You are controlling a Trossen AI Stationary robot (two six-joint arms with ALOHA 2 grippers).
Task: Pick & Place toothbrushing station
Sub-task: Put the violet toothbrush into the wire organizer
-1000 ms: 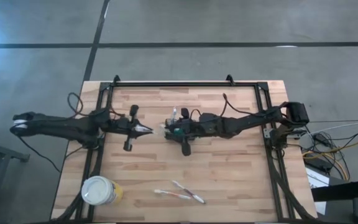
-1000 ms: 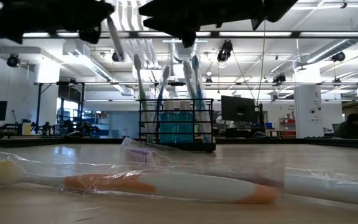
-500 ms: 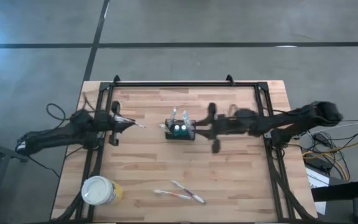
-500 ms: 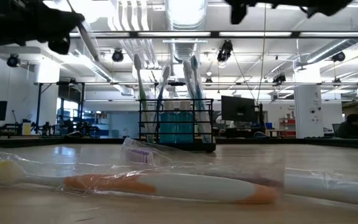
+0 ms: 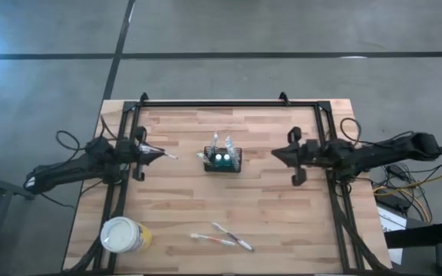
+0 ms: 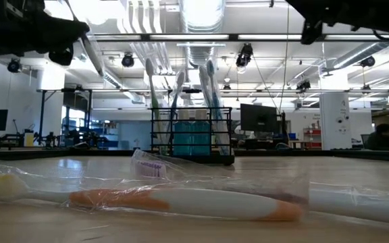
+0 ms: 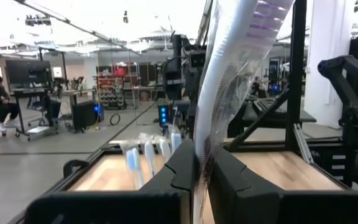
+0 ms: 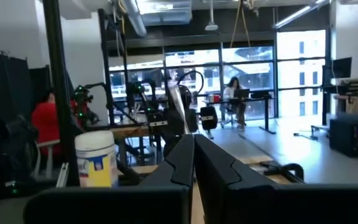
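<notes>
Both grippers flank the caddy (image 5: 222,160): left gripper (image 5: 158,154) pinching a wrapped toothbrush (image 7: 229,81), right gripper (image 5: 276,152) closed empty.

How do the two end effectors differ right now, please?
The left end effector is shut on a wrapped toothbrush; the right end effector is shut on nothing. The left one sits left of the caddy, over the table's left part, the right one to the caddy's right. Both are raised off the table, point toward the caddy and stand apart from it.
</notes>
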